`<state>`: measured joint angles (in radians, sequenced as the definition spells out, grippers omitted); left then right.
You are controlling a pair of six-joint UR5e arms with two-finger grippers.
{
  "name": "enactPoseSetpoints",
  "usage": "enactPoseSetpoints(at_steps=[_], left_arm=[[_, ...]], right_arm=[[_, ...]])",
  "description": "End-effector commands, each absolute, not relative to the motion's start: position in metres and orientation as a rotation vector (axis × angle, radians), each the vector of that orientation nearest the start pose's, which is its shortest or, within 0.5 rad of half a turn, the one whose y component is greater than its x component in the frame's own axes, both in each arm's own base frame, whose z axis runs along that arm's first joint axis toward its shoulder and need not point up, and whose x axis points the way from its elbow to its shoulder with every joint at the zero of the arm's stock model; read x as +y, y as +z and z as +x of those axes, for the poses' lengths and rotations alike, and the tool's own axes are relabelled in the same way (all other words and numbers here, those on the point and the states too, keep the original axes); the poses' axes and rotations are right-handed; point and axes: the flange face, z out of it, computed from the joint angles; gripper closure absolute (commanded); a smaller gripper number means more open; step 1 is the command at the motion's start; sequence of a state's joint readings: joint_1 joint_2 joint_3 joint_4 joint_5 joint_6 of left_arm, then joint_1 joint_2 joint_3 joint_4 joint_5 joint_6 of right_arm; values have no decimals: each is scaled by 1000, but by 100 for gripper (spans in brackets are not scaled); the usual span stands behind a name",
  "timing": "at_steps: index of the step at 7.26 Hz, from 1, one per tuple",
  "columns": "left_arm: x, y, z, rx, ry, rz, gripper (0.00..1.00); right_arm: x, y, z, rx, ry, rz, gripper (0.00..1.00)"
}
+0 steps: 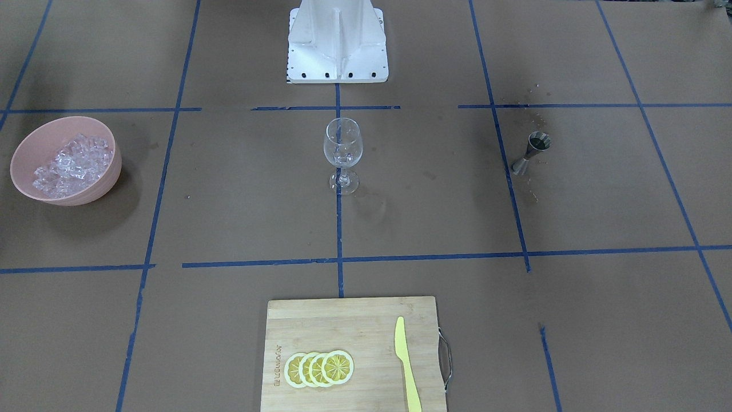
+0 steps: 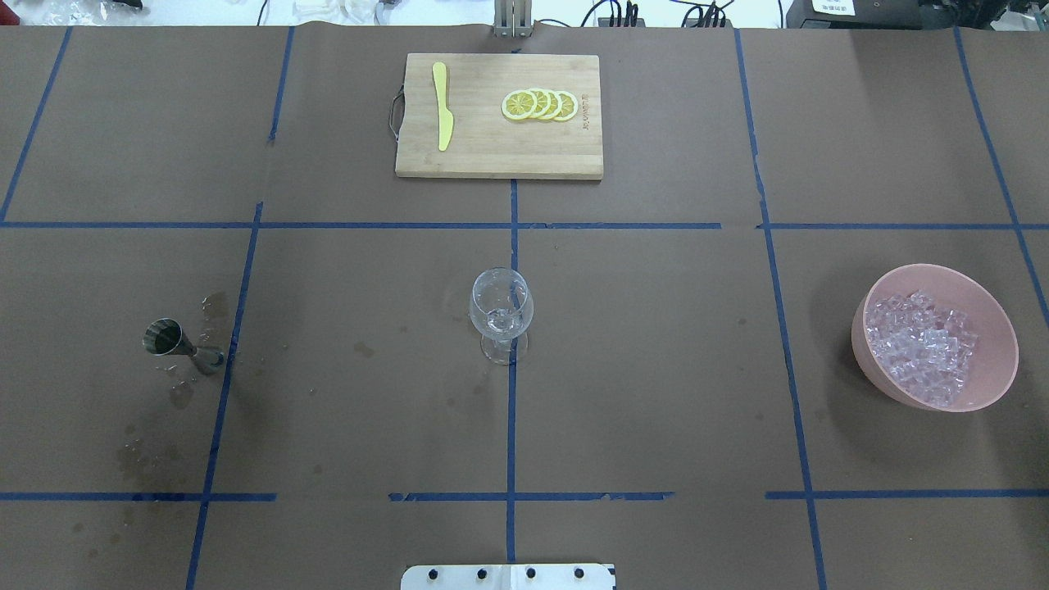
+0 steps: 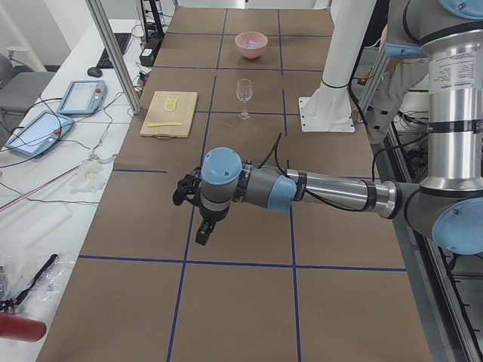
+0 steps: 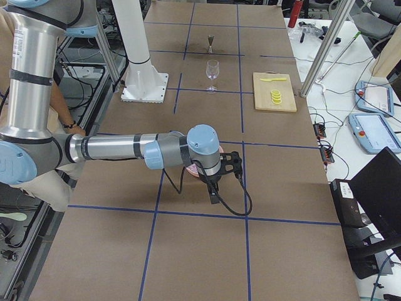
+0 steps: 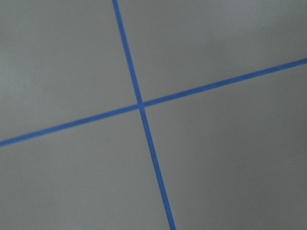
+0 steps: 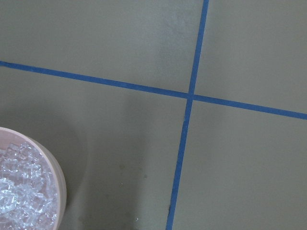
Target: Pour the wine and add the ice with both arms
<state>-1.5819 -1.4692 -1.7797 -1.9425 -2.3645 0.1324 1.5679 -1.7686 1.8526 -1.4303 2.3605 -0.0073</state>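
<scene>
The ice (image 2: pixel 922 348) lies heaped in the pink bowl (image 2: pixel 881 381) at the right end of the tabletop (image 2: pixel 656 369), well apart from the central wine glass (image 2: pixel 501 311). The right tool (image 4: pixel 214 195) hangs near the bowl and is likely the one to fetch ice. The left tool (image 3: pixel 202 235) is at the jigger's (image 2: pixel 182 348) end. Both tools' fingers are wide apart.

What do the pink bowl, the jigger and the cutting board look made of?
Pink bowl: matte, opaque, evenly coloured, probably plastic. Jigger: grey with bright glints, likely polished steel. Cutting board: pale with strip-like grain, seemingly bamboo or wood.
</scene>
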Motion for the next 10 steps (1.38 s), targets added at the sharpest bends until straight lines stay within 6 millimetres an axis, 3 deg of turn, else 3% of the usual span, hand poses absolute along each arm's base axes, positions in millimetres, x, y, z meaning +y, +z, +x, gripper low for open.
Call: enactPoseSetpoints(at_steps=[1, 3, 4, 6, 10], left_arm=[[-462, 546, -67, 725, 368, 834, 0], [-455, 526, -60, 798, 259, 898, 0], [-452, 514, -30, 840, 309, 945, 0], [-450, 476, 41, 904, 162, 962, 0], [-376, 460, 159, 946, -58, 1058, 0]], right_arm=[[-424, 590, 61, -802, -99, 228, 0], [-423, 589, 60, -803, -116, 270, 0], [-423, 587, 60, -804, -110, 272, 0], [-426, 581, 60, -803, -119, 303, 0], [-423, 584, 60, -809, -97, 288, 0]])
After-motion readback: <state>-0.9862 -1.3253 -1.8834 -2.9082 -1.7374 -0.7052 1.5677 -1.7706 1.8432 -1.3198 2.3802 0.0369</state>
